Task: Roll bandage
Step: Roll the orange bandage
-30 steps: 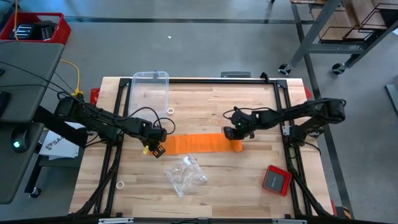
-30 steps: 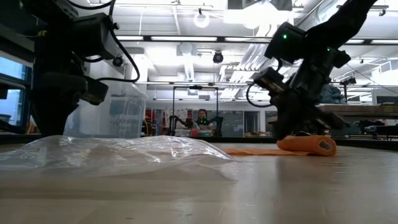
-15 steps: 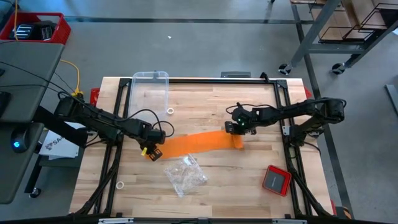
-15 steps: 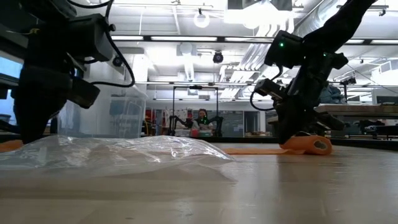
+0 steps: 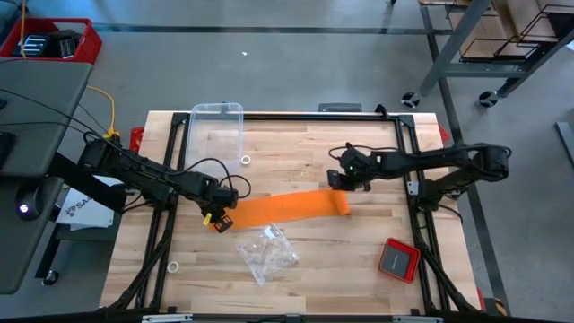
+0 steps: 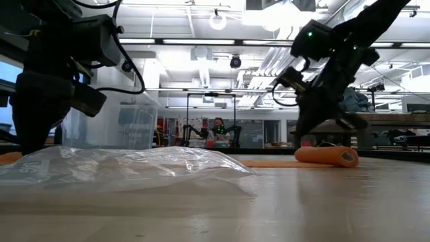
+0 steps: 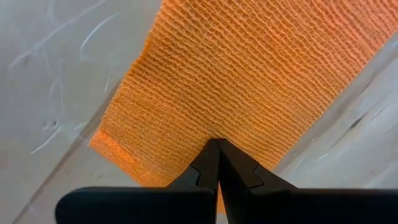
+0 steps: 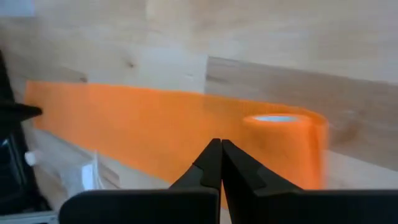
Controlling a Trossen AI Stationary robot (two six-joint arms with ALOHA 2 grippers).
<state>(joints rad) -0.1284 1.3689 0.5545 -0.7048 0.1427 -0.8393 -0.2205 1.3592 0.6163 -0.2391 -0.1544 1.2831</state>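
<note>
Left fingers (image 7: 214,149) closed, pinning bandage (image 5: 282,207) end — right fingers (image 8: 221,151) closed, above its roll.

My left gripper (image 5: 221,215): fingers closed, tips low at the table, arm reaching in from the left. My right gripper (image 5: 339,179): fingers closed, raised, arm stretched in from the right.

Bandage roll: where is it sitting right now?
High view: the bandage lies mid-table, its rolled end at the strip's right, just below the right end effector; the clear plastic bag lies below it.
</note>
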